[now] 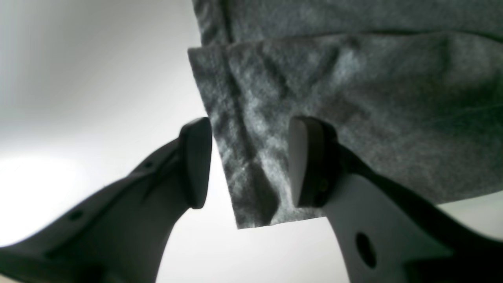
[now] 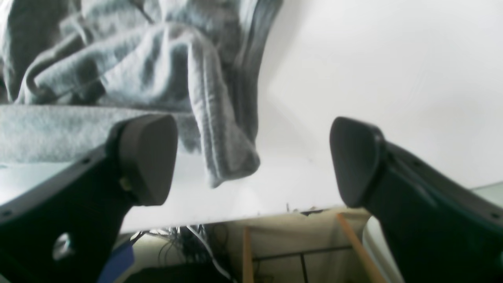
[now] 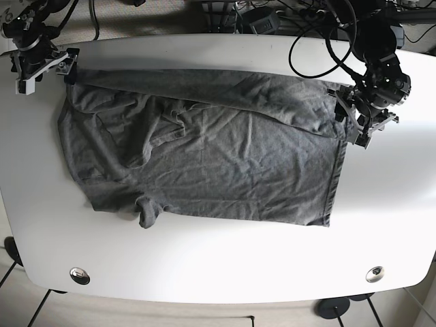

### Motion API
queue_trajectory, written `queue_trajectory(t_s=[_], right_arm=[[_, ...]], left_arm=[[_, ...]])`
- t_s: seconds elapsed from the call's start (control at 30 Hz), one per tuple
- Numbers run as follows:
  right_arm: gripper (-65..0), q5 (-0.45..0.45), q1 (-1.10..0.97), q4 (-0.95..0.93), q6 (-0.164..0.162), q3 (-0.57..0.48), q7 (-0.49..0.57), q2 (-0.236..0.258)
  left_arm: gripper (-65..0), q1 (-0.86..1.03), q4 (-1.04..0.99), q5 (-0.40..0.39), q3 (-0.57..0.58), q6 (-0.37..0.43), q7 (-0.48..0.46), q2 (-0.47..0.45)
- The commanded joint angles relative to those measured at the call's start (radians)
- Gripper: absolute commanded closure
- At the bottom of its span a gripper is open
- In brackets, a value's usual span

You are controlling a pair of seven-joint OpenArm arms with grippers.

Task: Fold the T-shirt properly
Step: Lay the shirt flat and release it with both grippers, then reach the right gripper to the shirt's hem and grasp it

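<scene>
- A dark grey, soft knit cotton T-shirt (image 3: 204,163) lay spread across the white oval table (image 3: 225,266), covering most of the middle, with its hem toward the base view's right and its collar and sleeves toward that view's left.
- The far long side of the shirt was already turned over onto the body, forming a doubled band along the back edge; the near sleeve (image 3: 146,211) stuck out in a small crumpled tab.
- The left gripper (image 1: 247,165) sat at the far hem corner with its jaws spread — one finger on each side of the doubled corner (image 1: 251,188), not closed on it.
- The right gripper (image 2: 251,161) was at the far shoulder end, jaws wide apart and holding nothing; a bunched sleeve cuff (image 2: 224,157) hung just beside one of its fingers, near the table's edge.
- The fabric looked light, limp and wrinkled — it would likely drape and sag, not hold a shape, and layers could slide apart if only the top one were caught.
- The best hold appeared to be the stitched hem corner and the shoulder seam, where the cloth was thicker; both layers would need pinching together, with the arms keeping the edge taut.
</scene>
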Motion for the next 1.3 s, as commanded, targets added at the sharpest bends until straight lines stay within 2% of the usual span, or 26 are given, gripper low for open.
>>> queue_trajectory(t_s=[0.03, 0.1, 0.17, 0.2, 0.27, 0.3, 0.43, 0.57, 0.63, 0.77, 0.87, 0.97, 1.1, 1.17, 1.23, 1.3], right_arm=[[-56.8, 0.013, -0.006, 0.011, 0.002, -0.017, 0.016, 0.011], [-55.6, 0.013, -0.006, -0.029, 0.002, -0.022, 0.016, 0.009], [-45.0, 0.012, 0.0, -0.101, 0.002, -0.024, 0.016, 0.017], [-34.9, 0.012, 0.002, -0.138, 0.002, -0.025, 0.017, 0.021], [-20.0, 0.012, 0.002, -0.175, 0.002, -0.048, 0.019, 0.052], [-17.0, 0.012, 0.002, -0.185, 0.002, -0.067, 0.02, 0.058], [-14.3, 0.012, 0.002, -0.185, 0.002, -0.079, 0.036, 0.072], [-12.4, 0.013, -0.013, -0.176, 0.002, -0.079, 0.032, 0.121], [-17.1, 0.023, -0.047, -0.159, 0.002, -0.079, 0.023, 0.158], [-42.2, 0.024, -0.081, -0.109, 0.002, -0.073, 0.009, 0.192], [-54.7, 0.024, -0.099, -0.093, 0.002, -0.073, 0.009, 0.229], [-56.9, 0.024, -0.107, -0.017, 0.002, -0.071, 0.009, 0.227], [-57.2, 0.024, -0.104, 0.12, 0.002, -0.099, 0.009, 0.169], [-56.9, 0.021, -0.044, 0.12, 0.002, -0.211, 0.0, 0.166], [-56.9, 0.017, 0.0, 0.118, 0.002, -0.277, -0.015, 0.155], [-56.9, 0.013, 0.066, 0.089, 0.002, -0.357, -0.026, 0.121]], left_arm=[[-24.7, 0.001, 0.002, -0.011, 0.004, -0.001, -0.023, -0.007], [-24.3, 0.047, -0.004, -0.012, 0.003, -0.001, -0.089, -0.007], [-24.3, 0.088, -0.012, -0.009, 0.003, -0.001, -0.167, -0.007], [-23.3, 0.1, -0.019, -0.009, 0.003, -0.001, -0.175, -0.009], [-16.5, 0.103, -0.055, -0.009, 0.003, -0.001, -0.175, -0.014], [-15.1, 0.103, -0.073, -0.009, 0.0, -0.001, -0.175, -0.015], [-15.0, 0.117, -0.127, -0.011, -0.048, -0.001, -0.175, -0.041], [-15.1, 0.178, -0.105, -0.011, -0.06, -0.001, -0.175, -0.043], [-15.1, 0.209, -0.105, -0.011, -0.061, -0.001, -0.175, -0.057], [-15.1, 0.255, -0.105, -0.017, -0.063, -0.001, -0.175, -0.073], [-15.1, 0.292, -0.069, -0.017, -0.089, -0.001, -0.175, -0.073], [-15.1, 0.326, -0.015, -0.017, -0.109, -0.001, -0.175, -0.072], [-15.1, 0.337, -0.007, -0.017, -0.112, -0.001, -0.175, -0.072], [-15.1, 0.338, -0.007, -0.015, -0.112, -0.001, -0.175, -0.07], [-15.1, 0.338, -0.009, -0.014, -0.112, -0.001, -0.175, -0.07], [-15.1, 0.338, -0.007, -0.012, -0.112, -0.001, -0.173, -0.07]])
